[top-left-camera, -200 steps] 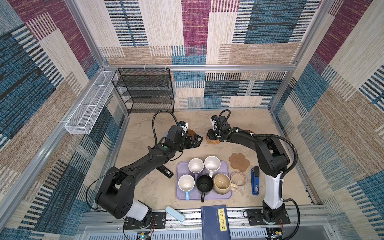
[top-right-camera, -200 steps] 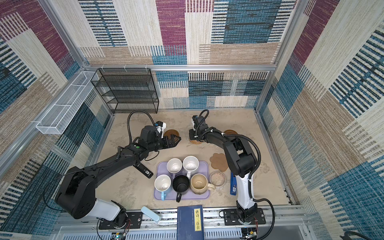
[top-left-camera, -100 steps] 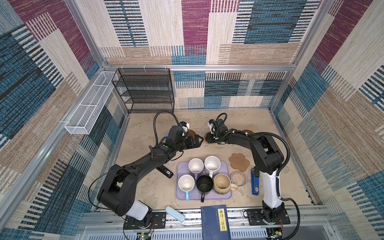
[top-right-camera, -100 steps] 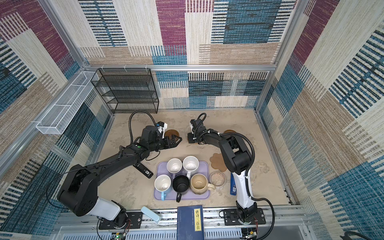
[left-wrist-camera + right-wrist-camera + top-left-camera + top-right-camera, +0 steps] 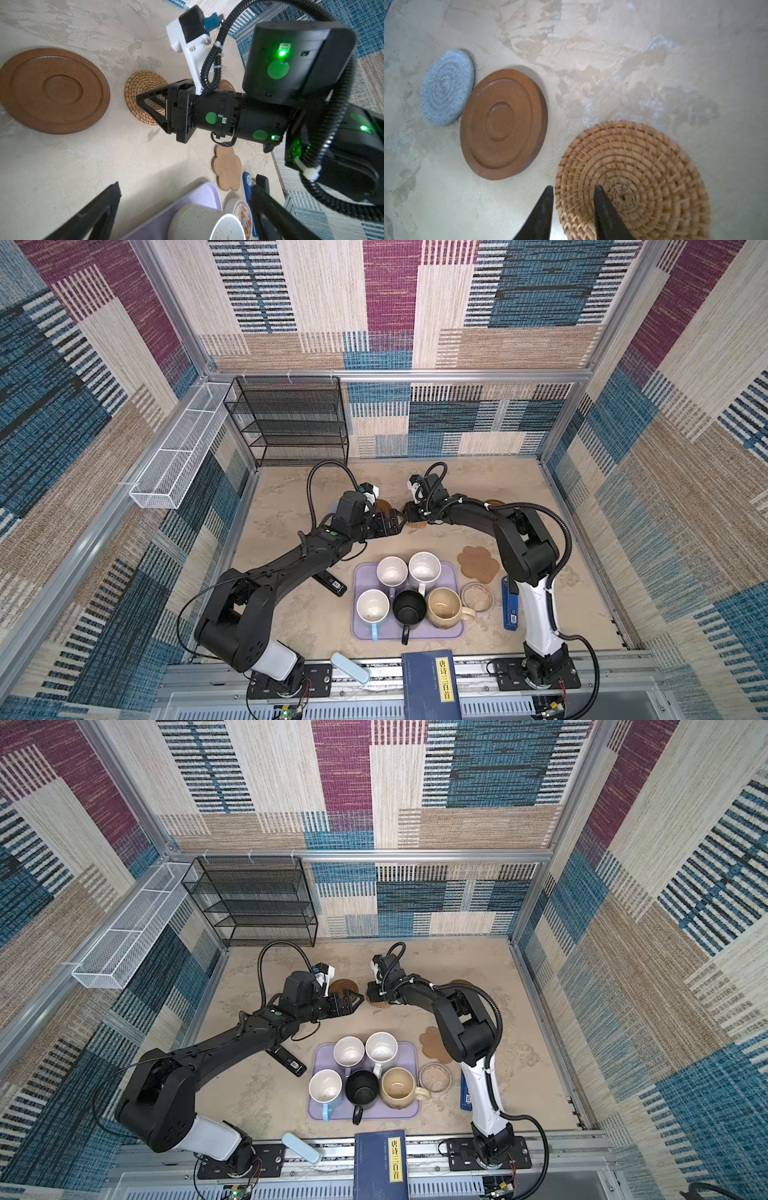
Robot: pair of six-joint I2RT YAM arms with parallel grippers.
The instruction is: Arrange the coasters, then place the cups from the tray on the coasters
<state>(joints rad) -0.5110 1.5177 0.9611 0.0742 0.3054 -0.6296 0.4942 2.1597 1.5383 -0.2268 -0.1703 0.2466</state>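
1. The sandy table [image 5: 291,497], boxed in by patchwork woven walls, is carrying everything. The coasters are lying on its far half, and the lilac tray [image 5: 440,632] is sitting near the front with all 5 mugs [image 5: 424,568] standing on it.
2. The right gripper [image 5: 573,187] is sitting low near the table's middle, pinching the woven coaster [image 5: 643,176] by its rim - 1 finger is lying outside the edge and the other is pressing on the weave.
3. The left gripper [image 5: 354,1001] is hovering just beside that coaster, jaws spread wide, holding nothing and facing the right gripper.
4. Beyond the right fingertips, toward the left arm's side, a wooden coaster [image 5: 502,124] is lying flat. A grey-blue coaster [image 5: 446,87] is touching it on the side away from the woven one.
5. A narrow strip of bare table is separating the woven coaster from the wooden one. The woven coaster is round, so no long axis is coming into play - the next move is probably turning on that strip, and the right arm is the nearer one.
6. The paw-shaped coaster [image 5: 478,564] is lying near the tray's far corner, apart from that row.
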